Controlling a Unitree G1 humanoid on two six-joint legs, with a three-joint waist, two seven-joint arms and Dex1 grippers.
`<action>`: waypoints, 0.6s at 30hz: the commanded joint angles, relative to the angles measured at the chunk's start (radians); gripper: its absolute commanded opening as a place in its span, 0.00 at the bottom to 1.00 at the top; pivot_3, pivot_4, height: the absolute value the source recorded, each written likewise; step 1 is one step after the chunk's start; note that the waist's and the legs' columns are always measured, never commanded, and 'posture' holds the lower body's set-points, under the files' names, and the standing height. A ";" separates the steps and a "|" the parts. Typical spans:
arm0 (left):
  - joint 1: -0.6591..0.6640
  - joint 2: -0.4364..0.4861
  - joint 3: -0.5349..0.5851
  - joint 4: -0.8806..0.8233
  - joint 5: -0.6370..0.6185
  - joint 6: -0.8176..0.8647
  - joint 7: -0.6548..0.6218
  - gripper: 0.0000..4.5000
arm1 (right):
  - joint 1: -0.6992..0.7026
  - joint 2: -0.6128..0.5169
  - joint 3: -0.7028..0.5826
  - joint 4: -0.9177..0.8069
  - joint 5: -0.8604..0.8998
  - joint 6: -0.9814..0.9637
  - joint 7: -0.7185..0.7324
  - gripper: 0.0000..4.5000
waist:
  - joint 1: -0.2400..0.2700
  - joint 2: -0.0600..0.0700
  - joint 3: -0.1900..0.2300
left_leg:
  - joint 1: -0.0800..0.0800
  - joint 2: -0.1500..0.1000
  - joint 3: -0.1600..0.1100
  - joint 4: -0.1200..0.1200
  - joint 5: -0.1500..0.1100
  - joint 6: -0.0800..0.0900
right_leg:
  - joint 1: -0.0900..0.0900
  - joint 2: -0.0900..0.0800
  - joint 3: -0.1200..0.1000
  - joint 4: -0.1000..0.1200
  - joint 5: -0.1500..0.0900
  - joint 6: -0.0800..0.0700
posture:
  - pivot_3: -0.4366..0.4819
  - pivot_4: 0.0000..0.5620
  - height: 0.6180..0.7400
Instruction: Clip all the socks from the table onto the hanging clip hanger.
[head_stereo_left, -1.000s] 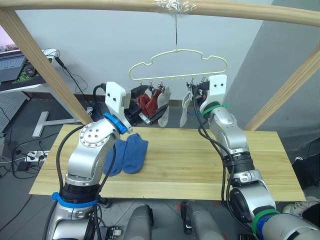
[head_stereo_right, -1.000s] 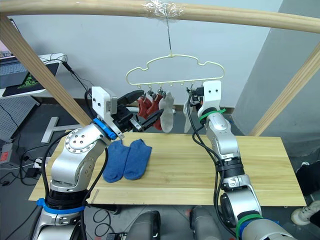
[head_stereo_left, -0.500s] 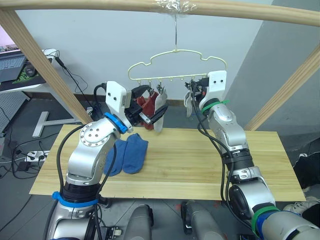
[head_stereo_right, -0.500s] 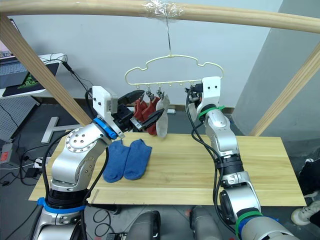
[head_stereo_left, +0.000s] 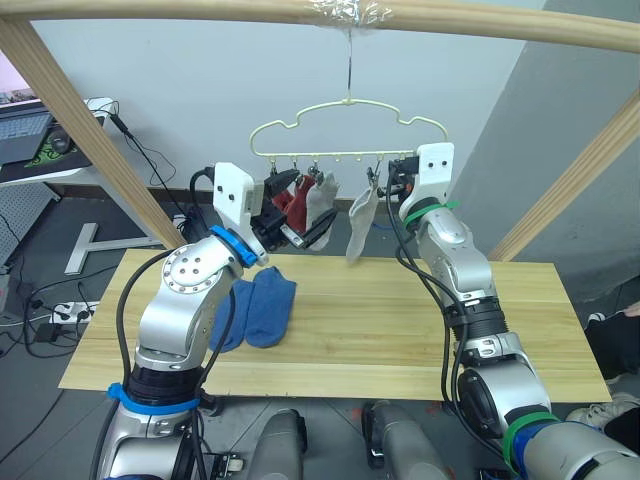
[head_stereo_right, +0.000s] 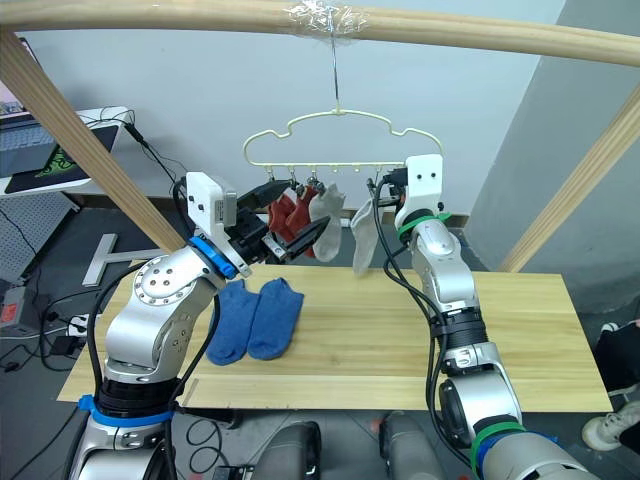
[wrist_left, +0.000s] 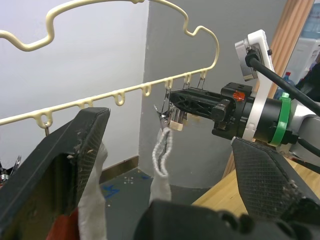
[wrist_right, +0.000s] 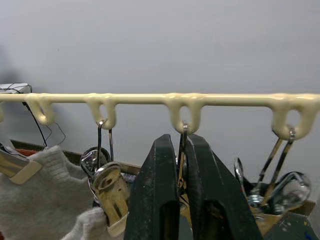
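The pale-yellow clip hanger (head_stereo_left: 350, 125) hangs by its hook from the top pole. Two rust-red socks (head_stereo_left: 288, 205) and a grey sock (head_stereo_left: 318, 198) are clipped at its left part. Another grey sock (head_stereo_left: 362, 222) dangles from a clip nearer the middle. My left gripper (head_stereo_left: 300, 205) is open, its fingers (wrist_left: 75, 160) spread wide around the hanging socks. My right gripper (wrist_right: 181, 145) is shut on a metal clip (wrist_right: 182, 131) under the hanger bar, just right of the dangling grey sock. Two blue socks (head_stereo_left: 255, 310) lie side by side on the table (head_stereo_left: 400, 330), at its left.
A thick wooden pole frame (head_stereo_left: 300, 12) spans overhead, with slanted legs (head_stereo_left: 90, 130) at both sides of the table. A desk with a laptop (head_stereo_left: 25, 135) stands far left, with cables on the floor below it.
The hanger has swung a little to the left. The second grey sock, earlier close against my right gripper, now dangles further left from its clip. My left gripper has stayed open by the socks.
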 joint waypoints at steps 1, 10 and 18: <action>0.020 -0.003 -0.004 -0.057 -0.011 0.013 0.012 1.00 | -0.017 -0.014 -0.011 -0.039 -0.002 -0.014 0.012 0.01 | 0.000 0.000 0.000 | 0.000 0.000 0.000 0.000 0.000 0.000 | 0.000 0.000 0.000 0.000 0.000 0.000 | 0.52 0.41 1.00; 0.254 0.033 -0.025 0.123 0.130 0.008 0.085 1.00 | 0.006 -0.067 -0.009 -0.125 0.031 0.091 0.094 0.01 | 0.000 0.001 0.000 | 0.001 0.001 0.000 0.000 0.000 0.000 | 0.000 0.000 0.000 0.001 0.000 0.000 | 0.50 0.43 1.00; 0.208 -0.039 -0.040 0.487 0.241 -0.193 0.195 1.00 | 0.043 -0.065 -0.015 -0.220 0.029 0.196 0.085 0.01 | 0.001 0.001 0.000 | 0.002 0.000 0.001 0.000 0.000 0.000 | 0.000 -0.001 0.000 0.000 -0.002 0.003 | 0.47 0.45 1.00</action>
